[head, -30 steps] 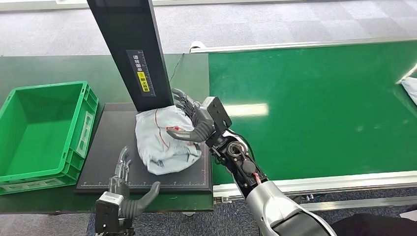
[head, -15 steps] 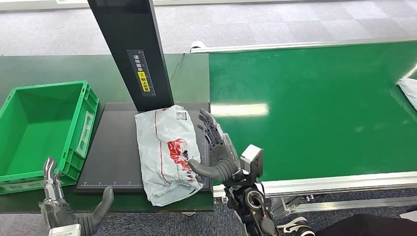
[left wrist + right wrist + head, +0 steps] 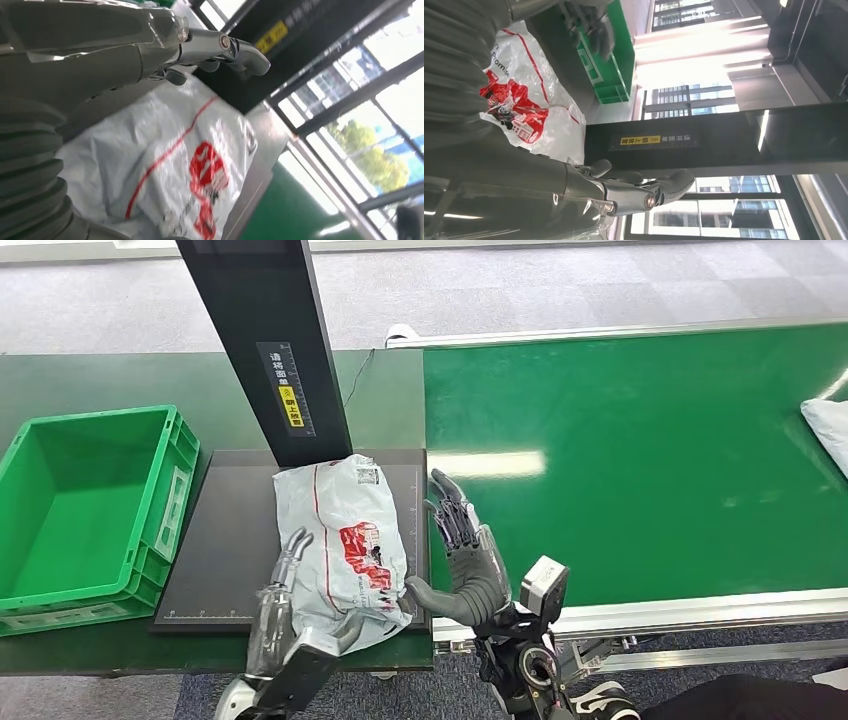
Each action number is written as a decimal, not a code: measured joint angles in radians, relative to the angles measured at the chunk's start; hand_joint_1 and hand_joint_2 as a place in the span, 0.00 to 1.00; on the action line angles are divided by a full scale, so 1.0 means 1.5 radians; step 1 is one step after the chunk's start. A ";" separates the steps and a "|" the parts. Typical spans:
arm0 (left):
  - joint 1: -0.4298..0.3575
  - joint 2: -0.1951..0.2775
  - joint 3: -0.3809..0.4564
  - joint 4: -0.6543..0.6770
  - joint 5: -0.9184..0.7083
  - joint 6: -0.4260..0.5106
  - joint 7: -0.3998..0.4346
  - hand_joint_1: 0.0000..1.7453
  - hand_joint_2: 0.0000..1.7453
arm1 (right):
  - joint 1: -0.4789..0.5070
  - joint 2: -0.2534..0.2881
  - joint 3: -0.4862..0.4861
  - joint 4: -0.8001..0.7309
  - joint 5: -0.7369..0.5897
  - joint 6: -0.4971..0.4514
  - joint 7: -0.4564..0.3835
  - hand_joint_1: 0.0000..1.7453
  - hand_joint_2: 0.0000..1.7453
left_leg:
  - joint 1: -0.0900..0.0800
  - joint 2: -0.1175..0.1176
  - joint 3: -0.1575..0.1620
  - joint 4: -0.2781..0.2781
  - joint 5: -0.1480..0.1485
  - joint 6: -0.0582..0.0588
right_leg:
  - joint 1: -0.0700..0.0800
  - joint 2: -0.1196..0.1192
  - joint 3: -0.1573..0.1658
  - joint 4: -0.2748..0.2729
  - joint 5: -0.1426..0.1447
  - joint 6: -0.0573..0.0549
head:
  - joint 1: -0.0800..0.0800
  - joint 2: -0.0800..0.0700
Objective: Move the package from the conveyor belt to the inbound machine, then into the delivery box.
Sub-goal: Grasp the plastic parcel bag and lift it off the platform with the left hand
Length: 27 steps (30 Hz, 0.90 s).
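Head view: the package, a white bag with red print, lies at centre frame on the inbound machine, right of the green delivery box. The left hand touches its lower-left edge, fingers apart. The right hand, fingers spread and holding nothing, stands just beside its right edge.

Left wrist view: fingers extend above the package.

Right wrist view: fingers are extended; the package sits at left.

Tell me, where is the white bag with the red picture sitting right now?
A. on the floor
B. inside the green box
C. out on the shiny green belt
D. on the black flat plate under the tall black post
D: the white bag lies on the black plate just in front of the black post, beside the green box and off the green belt.
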 joint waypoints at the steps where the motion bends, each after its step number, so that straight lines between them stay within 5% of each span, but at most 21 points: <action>1: -0.014 0.001 -0.007 0.025 -0.006 -0.002 0.004 0.00 1.00 | -0.002 0.000 0.001 0.001 0.000 0.002 0.000 0.00 1.00 | 0.000 0.000 0.000 0.000 0.000 0.000 | 0.000 0.000 0.000 0.000 0.000 0.000 | 0.000 0.000; 15: -0.163 -0.002 -0.016 0.299 0.052 -0.021 -0.041 0.00 1.00 | -0.013 0.001 -0.001 0.018 -0.034 0.023 0.000 0.00 1.00 | 0.000 0.000 0.000 0.000 0.000 0.000 | 0.000 0.000 0.000 0.000 0.000 0.000 | 0.000 0.000; 27: -0.189 0.001 0.026 0.364 0.029 -0.013 -0.046 0.00 1.00 | -0.006 0.001 -0.004 0.017 -0.032 0.024 0.001 0.00 1.00 | 0.000 0.000 0.001 0.000 0.000 0.000 | 0.000 0.000 0.002 0.000 0.000 0.000 | 0.000 0.000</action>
